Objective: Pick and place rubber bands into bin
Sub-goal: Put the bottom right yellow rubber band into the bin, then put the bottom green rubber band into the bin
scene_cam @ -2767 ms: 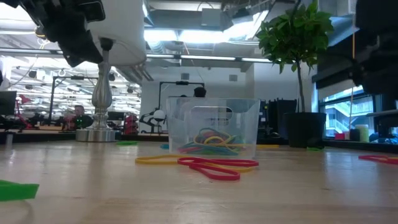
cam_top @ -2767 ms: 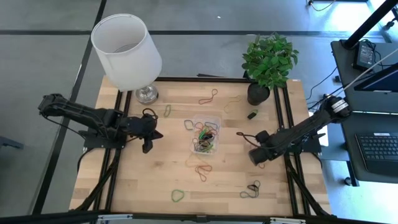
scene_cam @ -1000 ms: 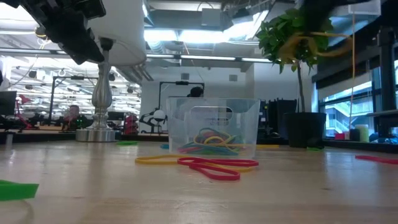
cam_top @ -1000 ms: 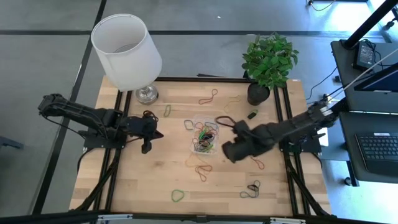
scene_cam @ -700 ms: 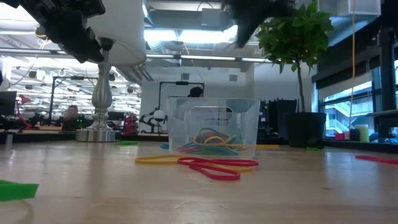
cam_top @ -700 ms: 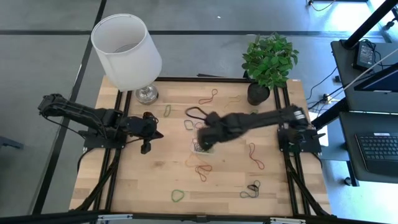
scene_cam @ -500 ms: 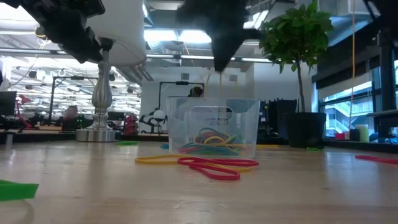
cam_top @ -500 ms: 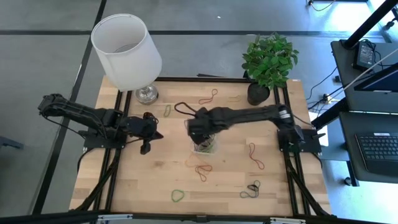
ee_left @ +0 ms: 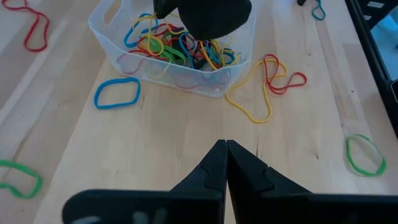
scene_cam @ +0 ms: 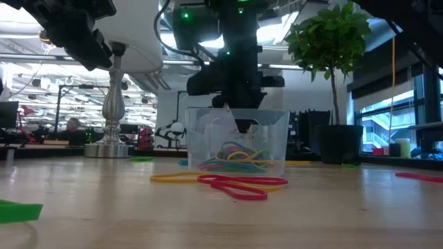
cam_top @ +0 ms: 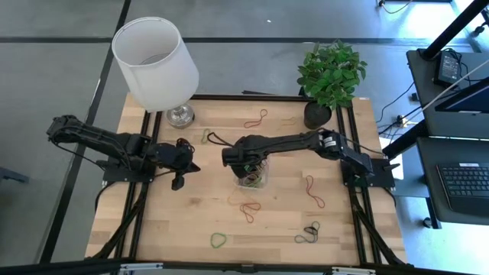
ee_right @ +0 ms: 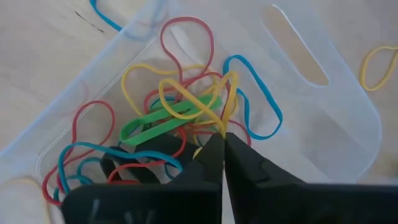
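Observation:
The clear bin (cam_top: 263, 145) (ee_right: 311, 93) stands mid-table with a tangle of rubber bands (ee_right: 168, 118) in red, yellow, green and blue. My right gripper (cam_top: 243, 163) (ee_right: 222, 144) reaches down into it, shut on a yellow rubber band (ee_right: 229, 99). In the low view its fingers (scene_cam: 242, 126) show behind the bin's wall (scene_cam: 277, 142). My left gripper (cam_top: 191, 163) (ee_left: 225, 148) hangs shut over the table left of the bin, holding nothing. Loose bands lie flat on the wood: blue (ee_left: 117, 92), yellow and red (ee_left: 267, 81), green (cam_top: 218, 240). My right gripper pinches the yellow band by one end of its loop (ee_right: 225, 127) between its two fingertips. The fingers come from above, pointing down into the bin. The rest of the band lies slack on the pile of bands in the bin.
A white lamp (cam_top: 157, 61) stands at the far left corner and a potted plant (cam_top: 328, 76) at the far right, with a small black clip (cam_top: 310, 140) near it. More loose bands lie far (cam_top: 256, 118), right (cam_top: 312, 191) and near (cam_top: 309, 231).
My right gripper has swung from right of the bin toward the table's left, carrying the dangling yellow band, and has come down into the bin. It has closed. The band now rests on the pile.

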You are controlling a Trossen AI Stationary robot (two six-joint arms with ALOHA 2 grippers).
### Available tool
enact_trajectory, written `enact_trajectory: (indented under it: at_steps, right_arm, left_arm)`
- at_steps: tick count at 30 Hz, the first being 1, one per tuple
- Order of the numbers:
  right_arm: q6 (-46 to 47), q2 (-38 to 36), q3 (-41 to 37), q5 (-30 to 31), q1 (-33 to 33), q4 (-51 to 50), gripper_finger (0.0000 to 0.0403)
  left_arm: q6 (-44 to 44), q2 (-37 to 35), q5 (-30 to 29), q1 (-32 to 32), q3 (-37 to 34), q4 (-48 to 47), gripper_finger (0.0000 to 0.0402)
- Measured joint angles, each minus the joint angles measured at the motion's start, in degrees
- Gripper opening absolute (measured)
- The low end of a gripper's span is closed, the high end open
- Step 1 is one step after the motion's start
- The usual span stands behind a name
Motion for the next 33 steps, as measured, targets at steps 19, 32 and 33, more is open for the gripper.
enact_trajectory:
  at_steps: [19,32,33]
  right_arm:
    - [-0.9,-3.6,0.0,-1.0,1.2,-0.6,0.0142]
    - [-5.3,-16.1,0.0,5.1,13.9,-5.4,0.0092]
    - [-5.3,-17.0,0.0,5.9,15.4,-6.8,0.0089]
  left_arm:
    - [2.4,0.0,1.1,-0.1,0.0,-1.7,0.0003]
    - [1.9,11.0,-4.3,-10.7,9.5,-3.4,0.0002]
    - [1.9,13.0,-4.9,-11.4,11.1,-4.1,0.0001]
